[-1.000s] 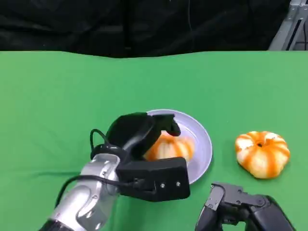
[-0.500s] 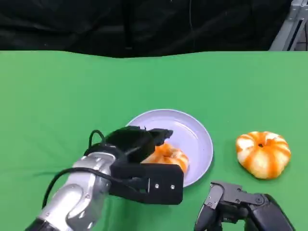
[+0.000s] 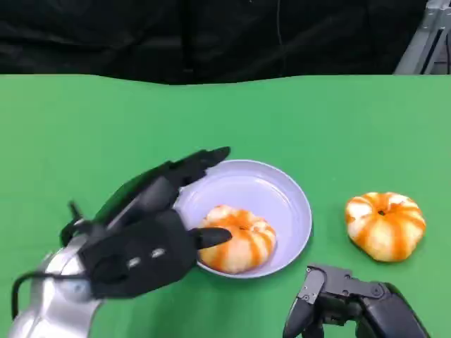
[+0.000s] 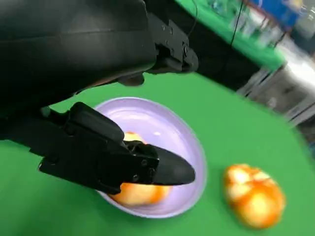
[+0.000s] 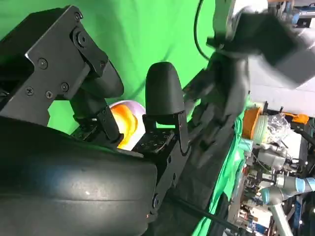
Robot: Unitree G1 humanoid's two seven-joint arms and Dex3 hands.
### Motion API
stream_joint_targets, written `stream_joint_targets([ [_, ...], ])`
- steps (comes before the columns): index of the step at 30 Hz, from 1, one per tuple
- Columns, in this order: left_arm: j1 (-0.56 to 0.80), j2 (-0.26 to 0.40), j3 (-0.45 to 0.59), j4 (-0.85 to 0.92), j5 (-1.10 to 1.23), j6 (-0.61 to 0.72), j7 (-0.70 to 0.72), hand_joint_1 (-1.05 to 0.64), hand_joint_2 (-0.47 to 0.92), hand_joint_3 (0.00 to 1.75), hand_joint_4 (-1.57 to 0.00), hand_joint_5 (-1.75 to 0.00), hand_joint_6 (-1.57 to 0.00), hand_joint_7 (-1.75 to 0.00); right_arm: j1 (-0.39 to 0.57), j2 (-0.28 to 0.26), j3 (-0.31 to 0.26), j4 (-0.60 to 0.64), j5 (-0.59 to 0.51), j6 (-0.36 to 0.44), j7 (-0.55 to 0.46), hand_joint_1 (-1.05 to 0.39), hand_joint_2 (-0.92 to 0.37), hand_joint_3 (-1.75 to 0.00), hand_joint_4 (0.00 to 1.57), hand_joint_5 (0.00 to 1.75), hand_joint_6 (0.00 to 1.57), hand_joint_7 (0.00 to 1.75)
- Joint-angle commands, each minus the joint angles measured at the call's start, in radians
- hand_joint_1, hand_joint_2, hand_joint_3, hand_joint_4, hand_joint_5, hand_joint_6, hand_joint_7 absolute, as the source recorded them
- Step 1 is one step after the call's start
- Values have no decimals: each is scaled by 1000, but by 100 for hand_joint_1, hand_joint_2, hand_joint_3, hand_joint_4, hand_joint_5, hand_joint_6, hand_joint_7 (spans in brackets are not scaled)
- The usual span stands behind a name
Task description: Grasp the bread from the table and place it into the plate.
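Observation:
An orange-and-white striped bread lies in the lavender plate at the table's middle. My left hand is just left of the plate with its fingers spread, holding nothing. Its long fingers reach over the plate's far-left rim and its thumb tip hovers above the bread's left side. The left wrist view shows the same bread in the plate beyond my fingers. My right hand hovers at the near right, fingers apart and empty.
A second striped bread sits on the green cloth right of the plate, also seen as the second bread in the left wrist view. A black backdrop runs along the table's far edge. Green cloth stretches around the plate.
My left hand let go of the bread in the plate and spread its fingers, then rose and drew back left and toward me. The right hand stayed put.

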Motion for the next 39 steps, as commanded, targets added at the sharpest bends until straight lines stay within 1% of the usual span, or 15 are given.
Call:
stream_joint_targets([
  [1, 136, -56, 86, -130, -106, -49, 84, -43, 92, 21, -36, -111, -44, -47, 5, -5, -7, 11, 9, -23, -2, 16, -24, -156, 91, 168, 77, 146],
  [3, 203, -82, 120, -175, -164, -74, 107, -38, 92, 20, -48, -114, -43, -74, 5, -6, -8, 16, 7, -32, -3, 16, -25, -155, 91, 167, 77, 146],
  [4, 230, -88, 133, -189, -186, -88, 111, -33, 92, 21, -55, -119, -48, -87, 5, -6, -8, 19, 6, -36, -4, 16, -25, -154, 91, 167, 77, 146],
  [7, 285, -95, 160, -213, -229, -126, 118, -26, 91, 25, -65, -128, -60, -103, 3, -6, -9, 27, 9, -42, -3, 16, -26, -153, 91, 166, 78, 146],
  [8, 290, -95, 162, -215, -233, -130, 118, -25, 91, 26, -65, -130, -61, -105, 3, -6, -10, 28, 10, -43, -2, 16, -26, -153, 91, 166, 78, 146],
  [9, 338, -99, 173, -224, -252, -167, 119, -25, 91, 26, -65, -130, -62, -106, 3, -5, -11, 32, 14, -49, -2, 16, -26, -153, 91, 166, 78, 146],
  [10, 374, -101, 180, -231, -267, -196, 120, -13, 71, 69, -72, -140, -69, -116, 3, -5, -13, 35, 17, -53, -2, 16, -26, -153, 91, 166, 78, 145],
  [11, 415, -100, 189, -234, -265, -232, 128, -9, 57, 98, -75, -144, -72, -119, 3, -5, -13, 37, 16, -55, -2, 17, -26, -153, 91, 166, 78, 145],
  [13, 470, -103, 199, -234, -259, -280, 140, -4, 44, 126, -81, -148, -78, -123, 3, -4, -13, 36, 11, -50, -5, 17, -26, -152, 89, 166, 78, 146],
  [14, 490, -108, 203, -230, -260, -299, 147, -2, 43, 130, -82, -150, -78, -125, 1, -2, -12, 37, 7, -48, -7, 17, -27, -151, 89, 166, 78, 146],
  [20, 590, -158, 196, -235, -278, -319, 190, 2, 42, 138, -83, -168, -79, -145, -5, 4, -25, 51, 17, -52, -11, 19, -28, -150, 87, 168, 78, 147],
  [22, 615, -173, 191, -232, -293, -327, 193, 2, 41, 139, -82, -171, -78, -148, -6, 4, -30, 55, 18, -55, -11, 20, -28, -150, 86, 168, 77, 147],
  [26, 630, -189, 177, -210, -314, -339, 188, 1, 40, 139, -83, -173, -79, -150, -16, 0, -48, 66, 23, -67, -8, 22, -28, -148, 86, 167, 78, 147],
  [33, 598, -191, 164, -142, -367, -361, 172, -2, 39, 141, -82, -173, -78, -152, -38, -7, -86, 105, 48, -96, 2, 23, -29, -146, 85, 167, 79, 146],
  [39, 583, -189, 148, -139, -365, -357, 176, 0, 39, 143, -83, -170, -80, -148, -50, -9, -102, 129, 56, -121, 10, 20, -32, -142, 87, 166, 82, 145],
])
